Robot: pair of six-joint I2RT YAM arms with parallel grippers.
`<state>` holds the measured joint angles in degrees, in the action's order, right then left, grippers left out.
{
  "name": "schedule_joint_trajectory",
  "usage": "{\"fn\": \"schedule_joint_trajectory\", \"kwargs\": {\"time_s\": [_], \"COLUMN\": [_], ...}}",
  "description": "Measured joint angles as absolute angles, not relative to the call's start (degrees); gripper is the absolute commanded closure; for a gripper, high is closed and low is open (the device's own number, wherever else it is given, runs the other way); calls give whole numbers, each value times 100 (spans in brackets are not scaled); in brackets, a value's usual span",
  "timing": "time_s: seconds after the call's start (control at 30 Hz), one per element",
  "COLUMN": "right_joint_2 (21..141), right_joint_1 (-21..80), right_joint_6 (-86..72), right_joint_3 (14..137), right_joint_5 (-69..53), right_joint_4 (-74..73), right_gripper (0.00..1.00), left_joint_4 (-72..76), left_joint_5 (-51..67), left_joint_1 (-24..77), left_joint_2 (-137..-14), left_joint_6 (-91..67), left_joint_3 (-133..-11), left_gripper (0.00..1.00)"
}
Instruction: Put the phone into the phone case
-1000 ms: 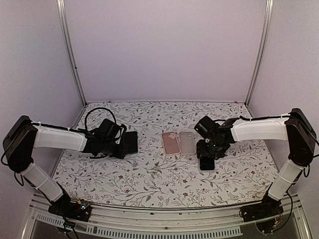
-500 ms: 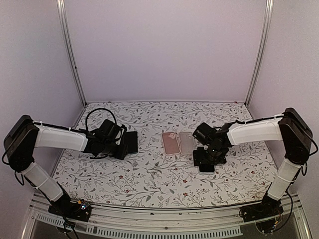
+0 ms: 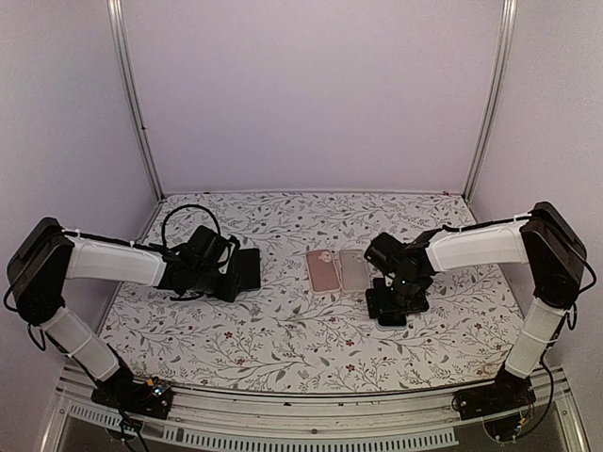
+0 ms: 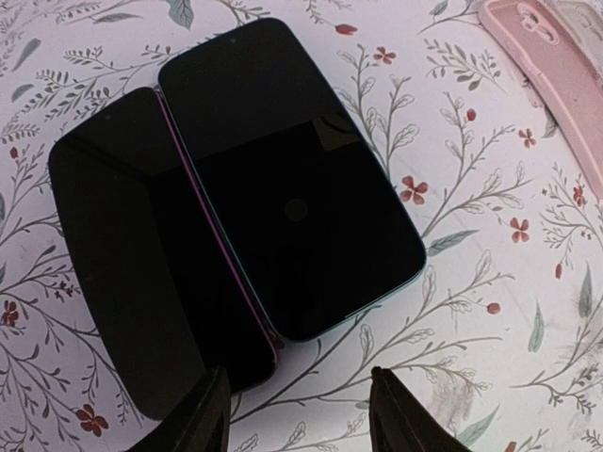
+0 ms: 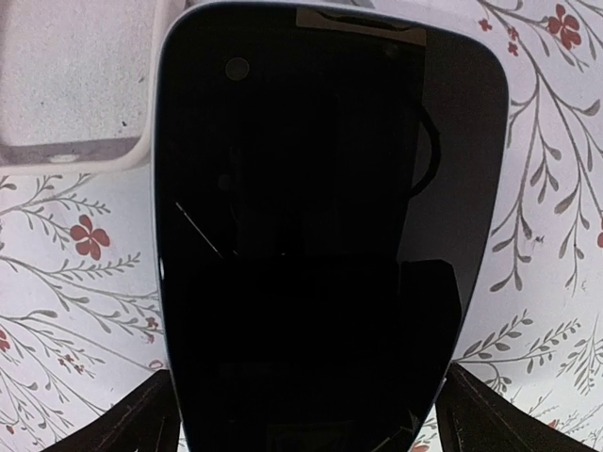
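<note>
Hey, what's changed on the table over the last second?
The right gripper moved toward the near edge, over the light-rimmed phone, open jaws astride it, nothing grasped. The left gripper, the dark phones, the pink case and the clear case stayed put.

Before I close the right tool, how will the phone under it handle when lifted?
The phone looks a rigid slab, so probably no flex. Its glossy rounded edges may slip between the fingers. Lying flat on the table, it likely slides rather than tips.
</note>
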<state>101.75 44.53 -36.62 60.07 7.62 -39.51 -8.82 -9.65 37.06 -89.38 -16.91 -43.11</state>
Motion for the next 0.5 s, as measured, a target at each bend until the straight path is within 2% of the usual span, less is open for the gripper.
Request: {"fn": "schedule_joint_trajectory", "kwargs": {"time_s": [0.13, 0.33, 0.5], "right_joint_2": [10259, 10289, 10280], "right_joint_1": [4449, 4445, 4458], "right_joint_6": [-3542, -3452, -3402], "right_joint_3": [6114, 6158, 6158], "right_joint_5": [687, 666, 668], "right_joint_4": [-3964, -3955, -3962], "right_gripper": [19, 43, 49], "left_joint_4": [-882, -882, -882], "left_joint_5": [-965, -963, -958], "left_joint_1": [3706, 3706, 3706], "left_joint_2": [-8938, -8938, -8938], "left_joint_6": [-1693, -1693, -1693], "left_joint_3": [-4311, -4311, -4311], "left_gripper": [48, 48, 48]}}
